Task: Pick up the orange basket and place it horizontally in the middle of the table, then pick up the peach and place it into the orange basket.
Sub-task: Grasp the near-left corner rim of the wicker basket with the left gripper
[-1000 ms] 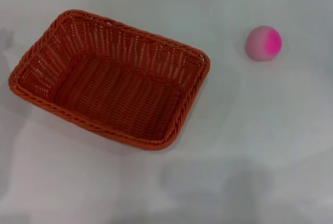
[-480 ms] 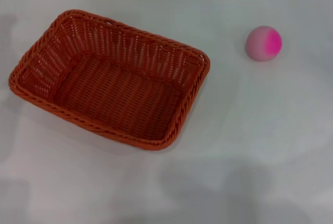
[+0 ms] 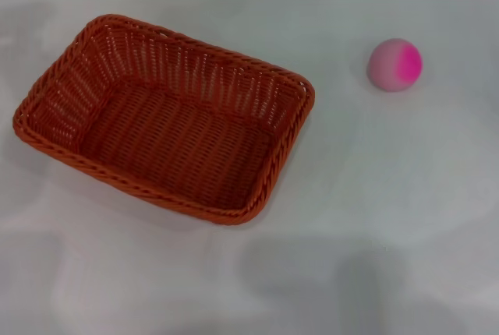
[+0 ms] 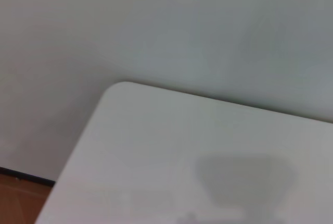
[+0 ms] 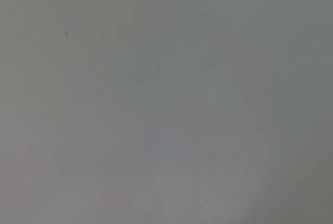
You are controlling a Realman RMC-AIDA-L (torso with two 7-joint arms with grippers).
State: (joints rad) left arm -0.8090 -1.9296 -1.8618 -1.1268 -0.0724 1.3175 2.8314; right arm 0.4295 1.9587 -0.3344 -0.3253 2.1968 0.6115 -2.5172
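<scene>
The orange basket (image 3: 164, 117) lies empty on the left half of the white table (image 3: 374, 179) in the head view, turned at a slant with its long side running from upper left to lower right. The peach (image 3: 395, 64), pale pink with a magenta patch, rests alone at the far right, well apart from the basket. Neither gripper shows in any view. The left wrist view holds a rounded corner of the table (image 4: 156, 146) with a grey wall behind it. The right wrist view is a plain grey surface.
Faint shadows fall on the table near the front edge (image 3: 312, 288). Past the table corner in the left wrist view there is a strip of brown floor (image 4: 21, 200).
Basket and peach have not moved. Only the faint shadows at the left and front of the table have shifted.
</scene>
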